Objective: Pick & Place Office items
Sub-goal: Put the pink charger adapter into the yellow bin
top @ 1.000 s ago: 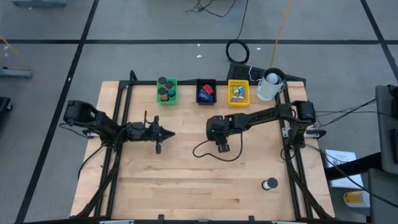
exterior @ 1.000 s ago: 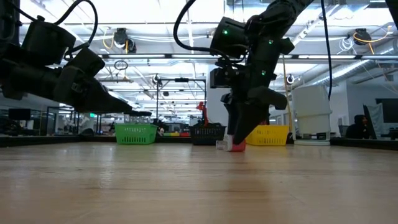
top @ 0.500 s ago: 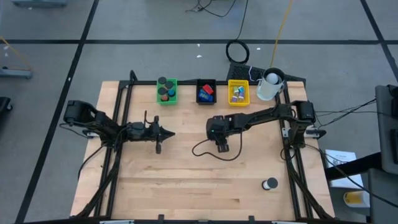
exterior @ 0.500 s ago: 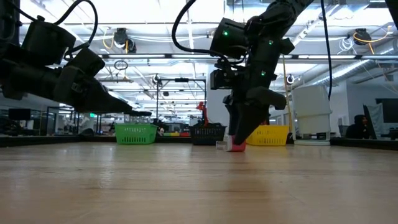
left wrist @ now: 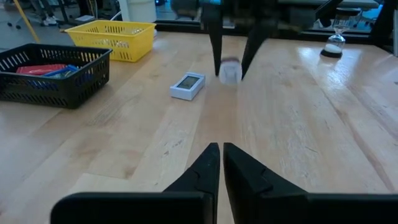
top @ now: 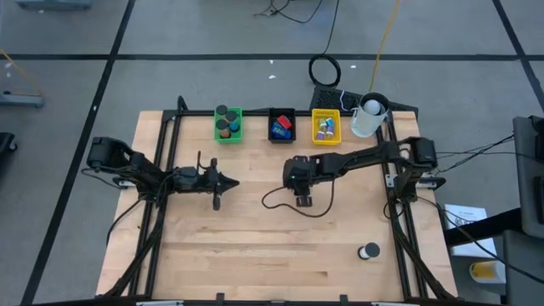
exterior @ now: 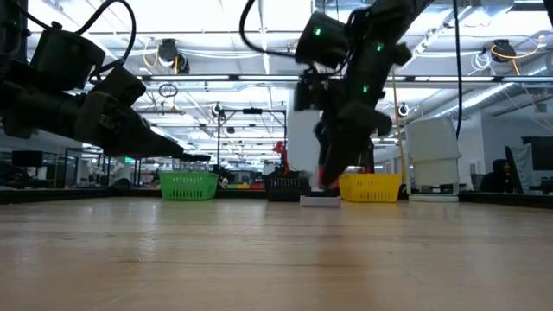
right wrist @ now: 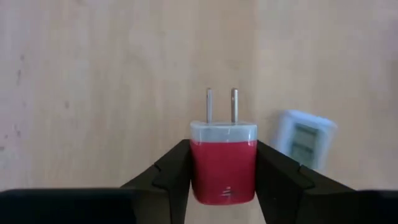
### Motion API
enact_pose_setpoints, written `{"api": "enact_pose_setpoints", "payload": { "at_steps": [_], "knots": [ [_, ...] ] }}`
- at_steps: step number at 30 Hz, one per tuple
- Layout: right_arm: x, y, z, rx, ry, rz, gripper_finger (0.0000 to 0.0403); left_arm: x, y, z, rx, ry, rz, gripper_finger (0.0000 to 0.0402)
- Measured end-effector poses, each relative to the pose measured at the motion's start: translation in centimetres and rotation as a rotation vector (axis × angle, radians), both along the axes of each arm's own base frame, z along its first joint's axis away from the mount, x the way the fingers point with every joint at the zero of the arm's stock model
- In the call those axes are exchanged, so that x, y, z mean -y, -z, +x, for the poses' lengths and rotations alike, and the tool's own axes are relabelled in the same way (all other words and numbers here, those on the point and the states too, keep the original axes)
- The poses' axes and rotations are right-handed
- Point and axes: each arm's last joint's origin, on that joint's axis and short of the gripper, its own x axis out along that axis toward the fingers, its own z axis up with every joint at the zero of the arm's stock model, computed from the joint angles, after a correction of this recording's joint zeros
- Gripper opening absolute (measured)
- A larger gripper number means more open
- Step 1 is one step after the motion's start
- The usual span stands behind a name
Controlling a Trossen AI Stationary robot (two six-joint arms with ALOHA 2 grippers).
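We hold a red plug adapter (right wrist: 223,162) clamped between the fingers of the right gripper (right wrist: 223,171), clear of the table (top: 255,255) near its middle, prongs pointing away from the wrist. The grip bears on the two smooth side faces only, so we judge that a fast swing toward the trays could let the adapter pivot or slide out.

A small white device (left wrist: 188,85) lies on the wood just beside the adapter; a low path could knock it.

The black tray (top: 281,125) already holds red and blue blocks, with the green tray (top: 228,124) and yellow tray (top: 325,126) close on either side, so a loose release risks the wrong bin or a rim.

The left gripper (left wrist: 221,163) waits clenched and empty over the table's left half.
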Motion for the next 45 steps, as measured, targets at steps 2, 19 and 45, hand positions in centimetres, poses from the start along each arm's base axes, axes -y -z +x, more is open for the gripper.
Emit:
{"api": "enact_pose_setpoints", "payload": {
  "at_steps": [2, 19, 45],
  "knots": [
    [0.1, -1.3, -0.6, 0.011, 0.063, -0.017, 0.0135, 0.0, 0.0, 0.0, 0.000, 0.000, -0.002, 0.0030],
    [14.6, -4.0, -11.6, 0.014, 1.043, -0.041, 0.0140, 0.0, 0.0, 0.0, 0.000, -0.001, -0.007, 0.0031],
    [16.6, -1.6, -12.6, 0.096, 1.082, 0.015, 0.0151, 0.0, 0.0, 0.0, 0.000, -0.001, -0.007, 0.0031]
  ]
}}
